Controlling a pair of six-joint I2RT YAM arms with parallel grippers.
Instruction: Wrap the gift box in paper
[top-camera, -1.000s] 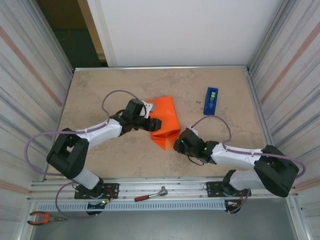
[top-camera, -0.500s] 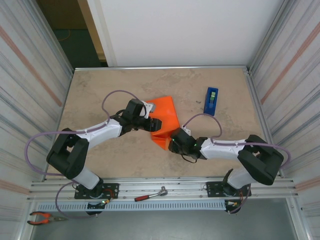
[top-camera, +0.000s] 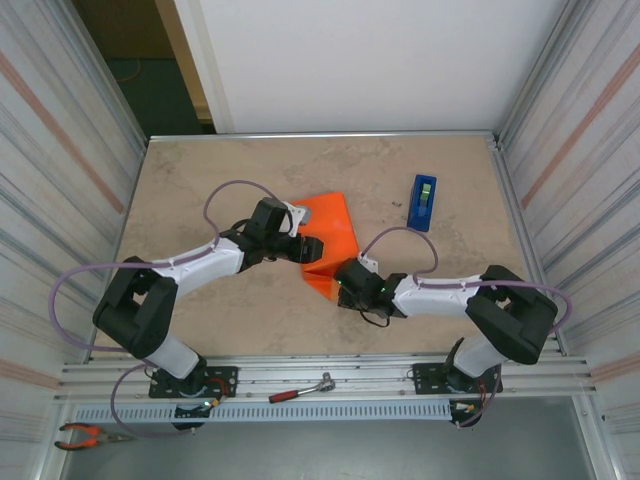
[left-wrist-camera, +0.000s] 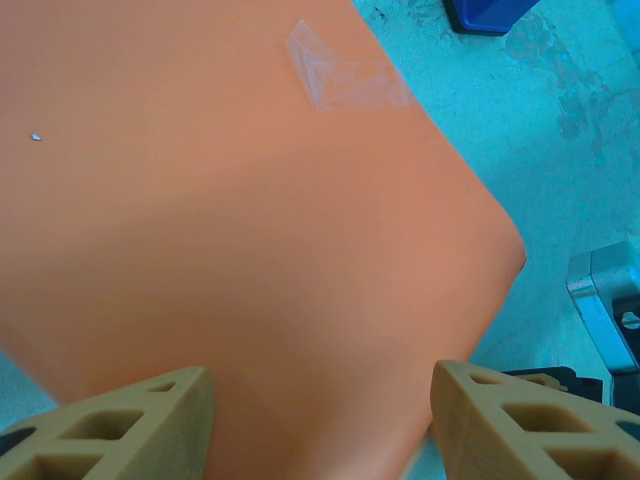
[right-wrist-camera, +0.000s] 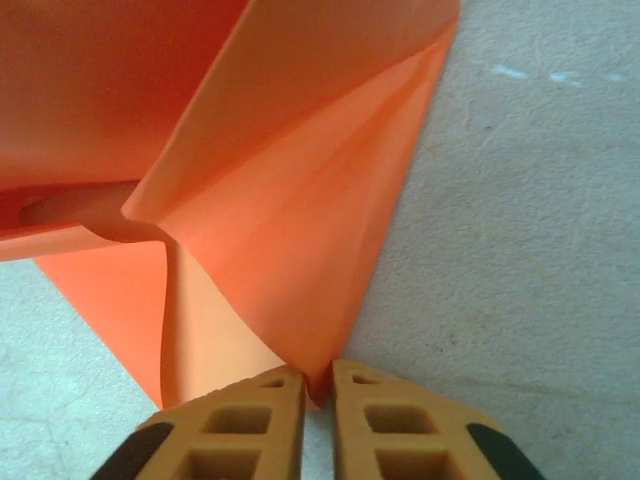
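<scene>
The left arm (top-camera: 200, 262) stretches forward-right, the left gripper (left-wrist-camera: 320, 400) held wide apart. The right arm (top-camera: 450, 293) bends leftward, the right gripper (right-wrist-camera: 318, 385) pinched onto the bright orange paper sheet's (right-wrist-camera: 300, 250) corner.

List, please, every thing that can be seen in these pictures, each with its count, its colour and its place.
table: one, mottled beige, under everything
paper: one, bright orange, folded up at the table's middle
clear tape piece: one, see-through, stuck on the paper's top face
tape dispenser: one, blue, on the table right of the paper, apart from it
ratchet wrench: one, red handle, on the metal rail between the arm bases
pliers: one, orange handles, near left corner
left pincer: one, tan fingers apart, over the paper
right pincer: one, tan fingers, shut on the paper's near corner
</scene>
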